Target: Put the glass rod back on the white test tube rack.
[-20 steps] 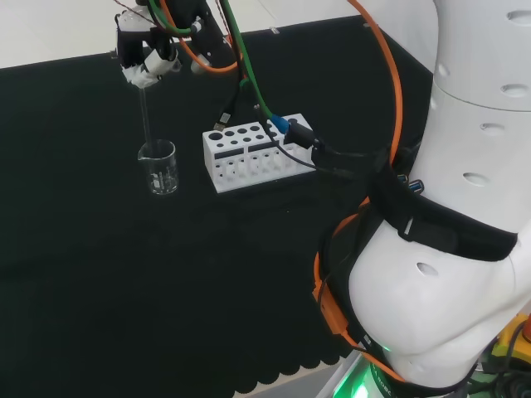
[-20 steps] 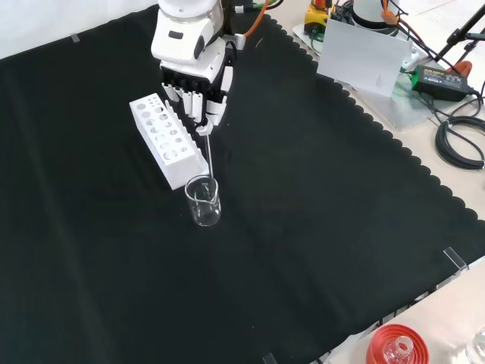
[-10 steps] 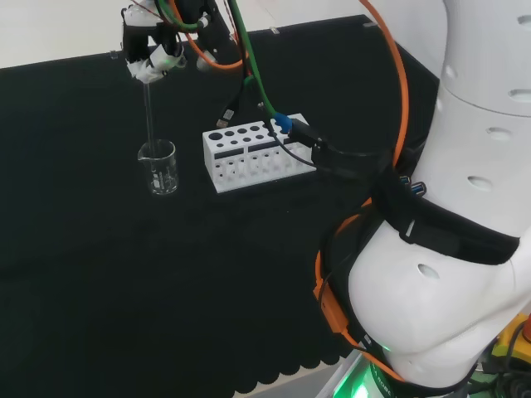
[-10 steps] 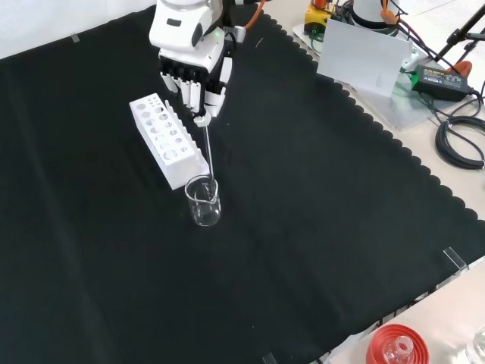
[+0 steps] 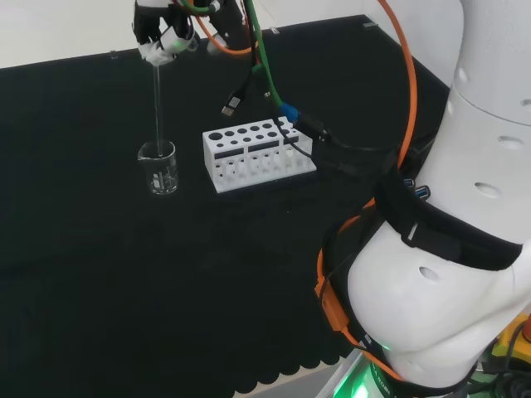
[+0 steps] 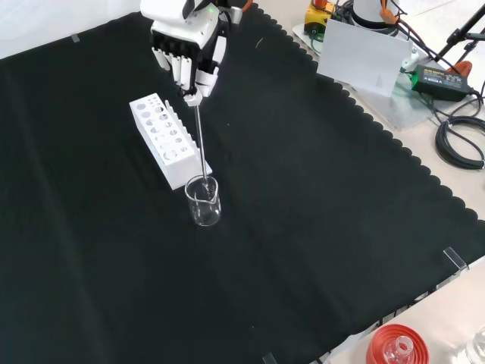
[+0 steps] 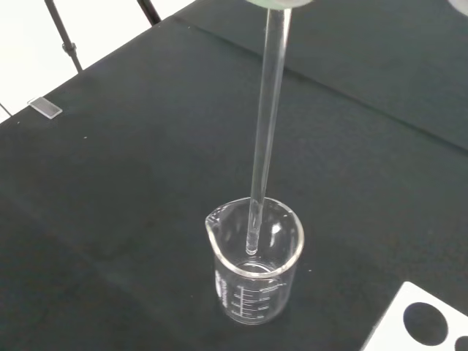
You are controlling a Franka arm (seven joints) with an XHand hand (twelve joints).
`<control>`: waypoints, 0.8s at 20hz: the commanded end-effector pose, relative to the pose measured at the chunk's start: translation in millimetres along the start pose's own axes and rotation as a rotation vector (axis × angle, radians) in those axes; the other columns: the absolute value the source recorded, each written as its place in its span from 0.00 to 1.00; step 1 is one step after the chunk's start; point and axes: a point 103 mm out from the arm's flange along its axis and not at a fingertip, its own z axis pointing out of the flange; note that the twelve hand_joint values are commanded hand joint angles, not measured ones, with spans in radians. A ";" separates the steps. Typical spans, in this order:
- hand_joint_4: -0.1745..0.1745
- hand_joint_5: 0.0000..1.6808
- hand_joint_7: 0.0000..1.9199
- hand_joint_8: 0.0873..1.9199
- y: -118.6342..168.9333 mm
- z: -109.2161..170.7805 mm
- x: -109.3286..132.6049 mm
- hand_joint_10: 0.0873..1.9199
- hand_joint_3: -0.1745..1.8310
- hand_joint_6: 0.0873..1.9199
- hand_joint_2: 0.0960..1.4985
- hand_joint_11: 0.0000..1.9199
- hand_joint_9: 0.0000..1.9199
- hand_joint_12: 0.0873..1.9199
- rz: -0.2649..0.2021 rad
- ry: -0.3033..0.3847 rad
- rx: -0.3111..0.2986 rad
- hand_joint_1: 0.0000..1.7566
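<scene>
My hand (image 5: pixel 163 33) (image 6: pixel 187 53) is shut on the top of a clear glass rod (image 5: pixel 158 104) (image 6: pixel 199 140) (image 7: pixel 265 131), which hangs straight down. The rod's lower tip is just inside the rim of a small clear beaker (image 5: pixel 158 168) (image 6: pixel 204 202) (image 7: pixel 254 270), above its bottom. The white test tube rack (image 5: pixel 257 152) (image 6: pixel 168 139) (image 7: pixel 431 322) stands right of the beaker in the head view, with several open holes on top.
Orange, green and black cables (image 5: pixel 274 99) hang from the arm over the rack's right end in the head view. A red ribbed stand (image 6: pixel 395 346) with a flask sits at the front view's bottom right. Boxes and cables (image 6: pixel 424 68) lie beyond the cloth's scalloped edge.
The hand has risen with the rod, drawing its tip up from deep in the beaker to just inside the rim. Beaker and rack have not moved.
</scene>
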 end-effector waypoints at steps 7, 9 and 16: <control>0.00 0.75 0.83 0.39 -27.9 -11.9 -22.1 0.20 0.00 0.26 0.70 0.86 0.97 0.37 0.060 0.001 0.000 0.70; 0.00 0.75 0.83 0.39 -33.3 -14.4 -26.8 0.20 0.00 0.26 0.70 0.86 0.97 0.37 0.071 -0.002 -0.001 0.70; 0.00 0.75 0.83 0.39 -51.2 -21.4 -44.6 0.19 0.00 0.26 0.70 0.86 0.97 0.37 0.105 -0.008 -0.006 0.70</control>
